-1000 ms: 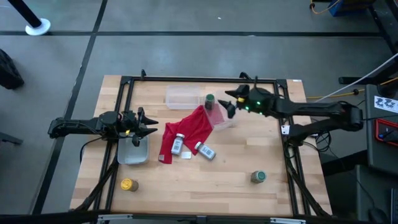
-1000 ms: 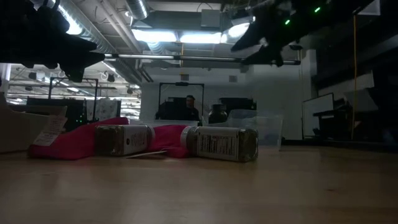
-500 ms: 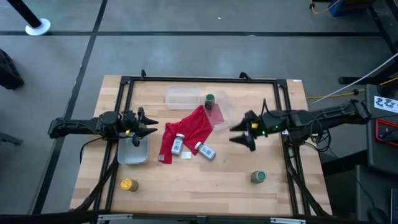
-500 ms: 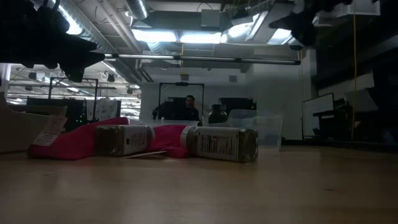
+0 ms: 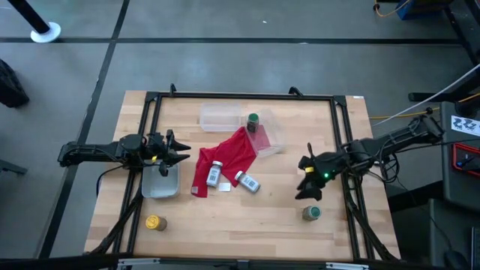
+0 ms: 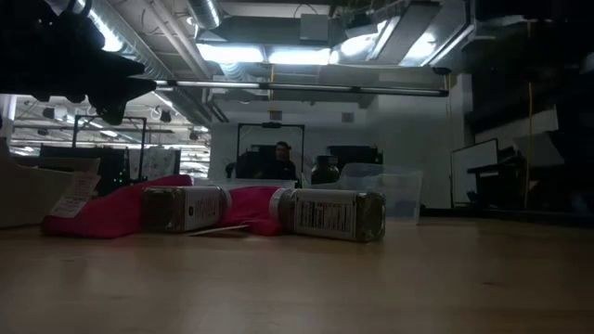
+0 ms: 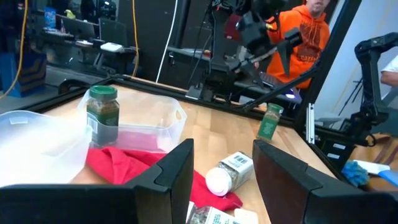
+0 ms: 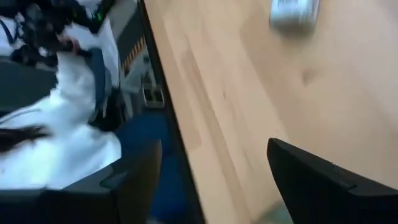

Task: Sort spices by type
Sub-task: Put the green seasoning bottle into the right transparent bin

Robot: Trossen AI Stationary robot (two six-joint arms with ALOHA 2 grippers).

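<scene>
- Swinging away from the tub (image 5: 268, 138) at the back, the right tool (image 5: 307, 180) now hangs with its fingers spread and empty, just above the loose green-capped jar (image 5: 311, 214) near the front right.
- One green-capped jar (image 5: 253, 121) already stands in that tub.
- Two silver jars (image 5: 214, 173) (image 5: 247, 181) lie by the red cloth (image 5: 225, 157), mid-surface.
- Yellow jar (image 5: 154, 223) sits alone, front left.
- Left tool (image 5: 174, 149) waits, parted and empty, over another tub (image 5: 160, 182).
- I'd say one jar is sorted; four remain.

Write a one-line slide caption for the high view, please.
Right end effector hangs open above a green-capped jar; left end effector waits over a clear tub.
</scene>
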